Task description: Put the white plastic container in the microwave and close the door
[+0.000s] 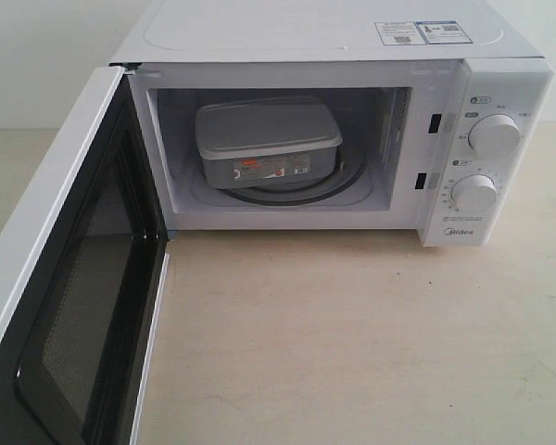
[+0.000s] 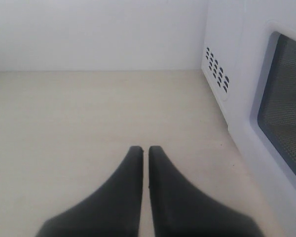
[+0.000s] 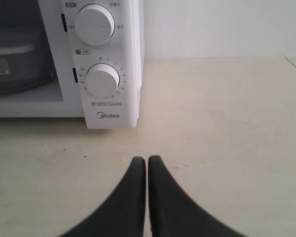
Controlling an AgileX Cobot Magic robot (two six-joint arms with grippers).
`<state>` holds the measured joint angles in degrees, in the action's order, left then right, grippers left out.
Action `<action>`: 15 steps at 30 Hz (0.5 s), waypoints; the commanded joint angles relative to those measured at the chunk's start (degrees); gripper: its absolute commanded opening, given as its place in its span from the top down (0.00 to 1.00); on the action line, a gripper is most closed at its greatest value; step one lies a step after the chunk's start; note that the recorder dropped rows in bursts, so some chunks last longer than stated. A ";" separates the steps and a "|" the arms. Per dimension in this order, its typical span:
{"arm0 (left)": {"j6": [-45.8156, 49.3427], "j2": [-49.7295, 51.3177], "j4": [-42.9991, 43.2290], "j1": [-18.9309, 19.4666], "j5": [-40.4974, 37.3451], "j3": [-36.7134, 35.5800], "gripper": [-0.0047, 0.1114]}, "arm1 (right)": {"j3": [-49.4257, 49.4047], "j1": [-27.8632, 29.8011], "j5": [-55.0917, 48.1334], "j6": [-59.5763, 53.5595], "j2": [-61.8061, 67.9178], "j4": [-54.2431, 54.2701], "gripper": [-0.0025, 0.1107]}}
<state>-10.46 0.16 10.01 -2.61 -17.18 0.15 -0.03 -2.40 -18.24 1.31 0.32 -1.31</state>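
The white plastic container (image 1: 267, 139) sits inside the white microwave (image 1: 500, 83) on the glass turntable (image 1: 338, 183), its red-and-dark label facing out. The door (image 1: 60, 278) stands wide open at the left, dark window inward. Neither gripper shows in the exterior view. In the left wrist view my left gripper (image 2: 145, 149) is shut and empty above the tabletop, with the door's outer face (image 2: 281, 98) beside it. In the right wrist view my right gripper (image 3: 147, 159) is shut and empty, in front of the knob panel (image 3: 102, 79); the container (image 3: 15, 54) shows dimly inside.
The beige tabletop (image 1: 352, 343) spreads in front of the microwave. A white wall (image 2: 98, 29) stands behind. Vent holes (image 2: 217, 74) mark the microwave's side near the left gripper. A sticker (image 1: 422, 32) lies on the microwave's top.
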 commanded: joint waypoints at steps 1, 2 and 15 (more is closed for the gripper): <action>-0.54 -0.16 -0.09 0.20 0.43 -0.15 0.92 | 0.03 0.26 -0.54 -2.20 -0.32 -0.76 0.98; -0.54 -0.16 -0.09 0.20 0.43 -0.15 0.92 | 0.03 0.26 -0.54 -2.20 -0.32 -0.76 0.98; -0.54 -0.16 -0.09 0.20 0.43 -0.15 0.92 | 0.03 0.26 -0.43 -1.31 -0.32 3.80 0.98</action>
<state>-10.46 0.16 10.01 -2.61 -17.18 0.15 -0.03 -2.40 -18.97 0.00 0.32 2.27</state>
